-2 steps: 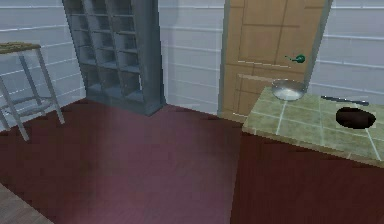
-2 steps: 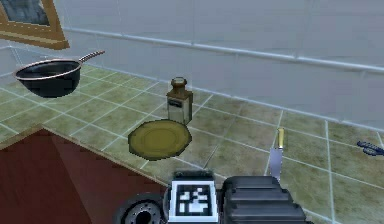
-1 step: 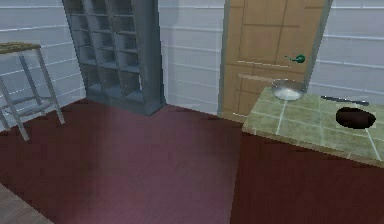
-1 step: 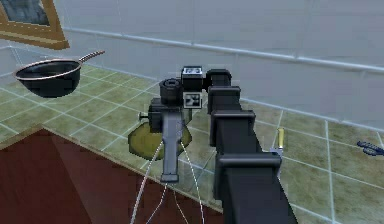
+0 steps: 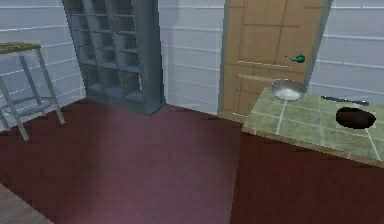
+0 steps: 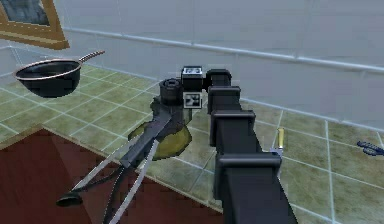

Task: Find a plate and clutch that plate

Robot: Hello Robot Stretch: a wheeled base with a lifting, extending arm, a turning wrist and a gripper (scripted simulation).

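gripper (image 6: pixel 98 206) is out over the tiled counter (image 6: pixel 100 112) by its front edge, and the fingers (image 6: pixel 112 170) run down-left past that edge. can't tell the fingers' state or whether they have hold of anything

olive disc (image 6: pixel 186 142) lies on the counter right at the gripper body, mostly hidden by it. it looks plate-shaped as far as it shows, can't confirm. over it or touching it: can't tell

dark pan (image 6: pixel 48 77) sits further along the counter at the arm side view's left, well apart from the disc. yellow-handled utensil (image 6: pixel 280 140) just right of the arm (image 6: pixel 240 165)

forward view: silver bowl (image 5: pixel 287 90) at the counter's far left corner, near the wooden door (image 5: pixel 265 50)
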